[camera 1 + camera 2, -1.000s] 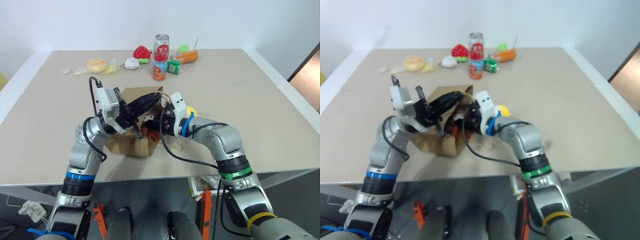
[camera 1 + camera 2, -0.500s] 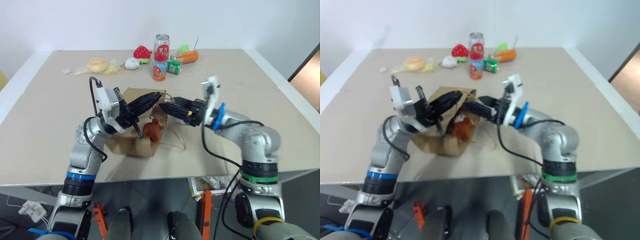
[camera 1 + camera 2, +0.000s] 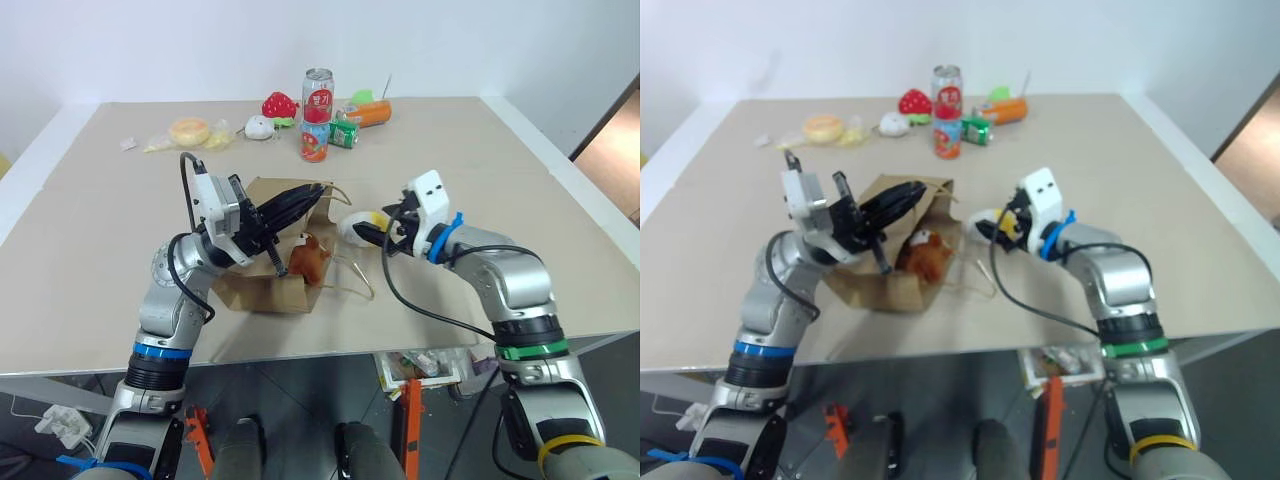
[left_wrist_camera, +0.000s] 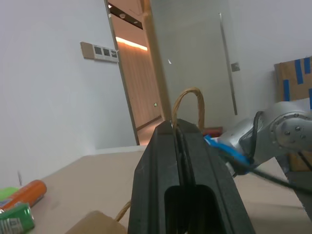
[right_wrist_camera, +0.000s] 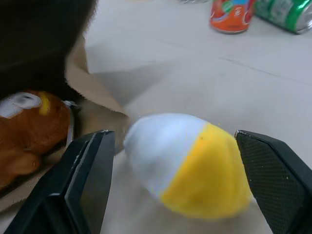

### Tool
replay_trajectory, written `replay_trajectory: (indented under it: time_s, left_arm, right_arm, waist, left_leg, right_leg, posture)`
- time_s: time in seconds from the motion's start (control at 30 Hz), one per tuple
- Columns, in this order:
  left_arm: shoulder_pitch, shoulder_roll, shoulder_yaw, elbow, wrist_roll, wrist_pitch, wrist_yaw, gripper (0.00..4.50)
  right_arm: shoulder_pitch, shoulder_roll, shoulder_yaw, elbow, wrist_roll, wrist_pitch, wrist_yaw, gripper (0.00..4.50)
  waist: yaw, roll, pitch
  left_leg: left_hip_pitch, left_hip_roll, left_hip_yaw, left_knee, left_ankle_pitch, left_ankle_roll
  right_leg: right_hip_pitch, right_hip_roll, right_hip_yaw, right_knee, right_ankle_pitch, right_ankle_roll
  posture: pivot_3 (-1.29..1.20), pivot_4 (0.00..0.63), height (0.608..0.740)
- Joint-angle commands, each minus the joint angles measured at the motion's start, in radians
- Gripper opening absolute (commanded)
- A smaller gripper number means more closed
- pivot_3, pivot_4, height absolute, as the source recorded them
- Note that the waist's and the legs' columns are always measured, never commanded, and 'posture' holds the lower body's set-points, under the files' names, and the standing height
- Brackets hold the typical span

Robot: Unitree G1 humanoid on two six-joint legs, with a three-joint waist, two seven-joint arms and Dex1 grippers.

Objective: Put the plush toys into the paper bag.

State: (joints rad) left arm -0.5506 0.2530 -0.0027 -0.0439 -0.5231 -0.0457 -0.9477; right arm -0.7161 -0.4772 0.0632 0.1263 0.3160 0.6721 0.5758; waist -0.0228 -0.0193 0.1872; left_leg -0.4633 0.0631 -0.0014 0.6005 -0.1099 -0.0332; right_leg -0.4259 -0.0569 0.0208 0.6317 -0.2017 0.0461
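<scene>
Fingers of the left gripper [image 3: 305,197] are pinching the paper bag [image 3: 262,290] handle, monkey [image 3: 305,258] lying below them. Right gripper [image 5: 175,190] is spreading wide around the egg toy [image 5: 187,163], which might roll off sideways.

— What sort of place is this?
— A robot test room, it looks like: a cluttered beige counter [image 3: 480,170] against a plain white wall [image 3: 200,40].
— Anything else?
— Wall switches [image 4: 100,51], a wood-panelled corridor [image 4: 139,87], cables on the floor.
</scene>
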Motion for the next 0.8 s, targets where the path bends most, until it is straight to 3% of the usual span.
replay_trajectory:
  time_s: [0.03,0.17,0.2,0.27,0.4,0.47,0.5,0.57,0.8]
  left_arm:
    - [-0.017,0.003,0.011,-0.025,-0.006,-0.007,0.006,0.0]
    - [-0.011,0.004,0.012,-0.036,-0.003,-0.007,0.012,0.0]
    - [-0.009,0.005,0.012,-0.039,-0.003,-0.007,0.014,0.0]
    - [-0.006,0.007,0.014,-0.045,-0.003,-0.006,0.017,0.0]
    - [-0.002,0.01,0.016,-0.051,-0.005,-0.001,0.02,0.0]
    - [-0.002,0.011,0.016,-0.049,-0.007,0.001,0.02,0.0]
    - [-0.002,0.011,0.015,-0.048,-0.008,0.001,0.02,0.0]
    - [-0.004,0.012,0.014,-0.044,-0.01,0.002,0.019,0.0]
    - [-0.006,0.013,0.013,-0.042,-0.016,0.007,0.014,0.0]
  right_arm:
    - [-0.073,0.026,0.047,0.137,-0.091,-0.02,-0.039,4.28]
    - [-0.106,0.045,0.086,0.247,-0.162,-0.007,-0.06,4.28]
    - [-0.112,0.05,0.086,0.267,-0.172,-0.01,-0.067,4.05]
    - [-0.119,0.056,0.083,0.286,-0.184,-0.02,-0.07,3.4]
    - [-0.115,0.053,0.065,0.263,-0.182,-0.023,-0.059,1.59]
    - [-0.111,0.051,0.022,0.243,-0.161,-0.023,-0.071,1.15]
    - [-0.109,0.054,-0.01,0.228,-0.143,-0.035,-0.079,0.58]
    - [-0.096,0.056,-0.073,0.174,-0.09,-0.033,-0.063,0.13]
    - [0.042,-0.04,-0.152,-0.13,0.073,0.064,0.107,0.13]
  waist:
    - [0.001,0.0,0.0]
    - [0.002,0.0,0.0]
    - [0.002,0.0,0.0]
    - [0.003,0.0,0.0]
    - [0.003,0.0,0.0]
    - [0.003,0.0,0.0]
    - [0.003,0.0,0.0]
    - [0.005,0.0,0.0]
    - [0.004,0.0,0.0]
  left_leg:
    - [0.0,0.0,0.0,0.0,0.0,0.0]
    - [0.0,0.0,0.0,0.0,0.0,0.0]
    - [0.0,0.0,0.0,0.0,0.0,0.0]
    - [0.001,0.0,0.0,0.0,0.0,0.0]
    - [0.001,0.0,0.0,0.001,0.0,0.0]
    - [0.001,0.0,0.0,0.001,0.0,0.0]
    - [0.001,0.0,0.0,0.001,0.0,0.0]
    - [0.0,0.0,0.0,0.001,0.0,0.0]
    - [0.0,0.0,0.0,-0.002,0.0,0.0]
  right_leg:
    - [0.0,0.0,0.0,0.0,0.0,0.0]
    - [0.0,0.0,0.0,0.0,-0.001,0.0]
    - [0.0,0.0,0.0,0.0,0.0,0.0]
    - [0.001,0.0,0.0,0.0,0.0,0.0]
    - [0.002,0.0,0.0,0.0,0.0,0.0]
    - [0.002,0.0,0.0,0.0,0.0,0.0]
    - [0.002,0.0,0.0,0.0,0.0,0.0]
    - [0.002,0.0,0.0,0.0,0.0,0.0]
    - [0.0,0.0,0.0,0.0,-0.002,0.001]
  posture:
    - [0.0,0.15,0.74]
    - [0.0,0.15,0.74]
    - [0.0,0.15,0.74]
    - [0.0,0.15,0.74]
    - [0.0,0.15,0.74]
    - [0.0,0.15,0.74]
    - [0.0,0.15,0.74]
    - [0.0,0.15,0.74]
    - [0.0,0.15,0.74]
